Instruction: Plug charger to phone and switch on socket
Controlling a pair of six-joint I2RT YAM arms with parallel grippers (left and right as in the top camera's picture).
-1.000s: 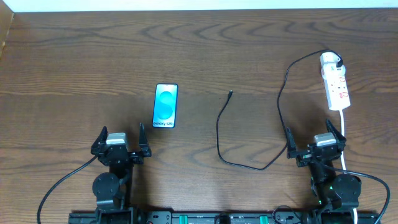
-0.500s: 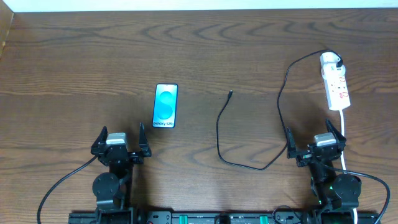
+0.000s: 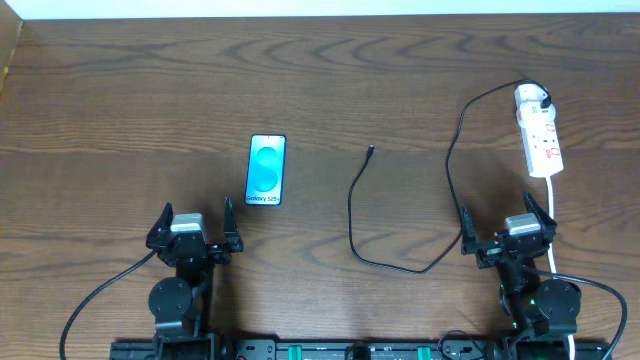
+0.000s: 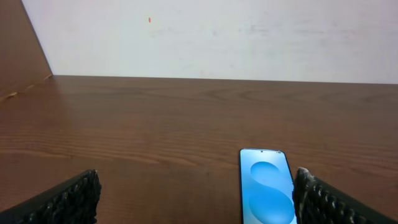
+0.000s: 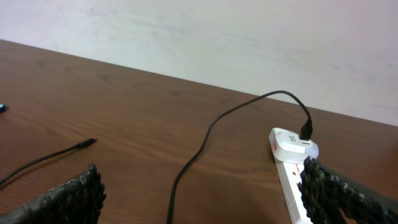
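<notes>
The phone lies flat on the table with its blue screen lit; it also shows in the left wrist view, just ahead of my right finger. The charger's black cable loops across the table; its connector tip lies loose right of the phone, and its white plug sits in the socket, a white power strip at far right. The socket and cable show in the right wrist view. My left gripper is open and empty near the front edge. My right gripper is open and empty below the socket.
The power strip's white cord runs down past my right gripper to the table's front edge. A white wall stands behind the table's far edge. A wooden side panel rises at far left.
</notes>
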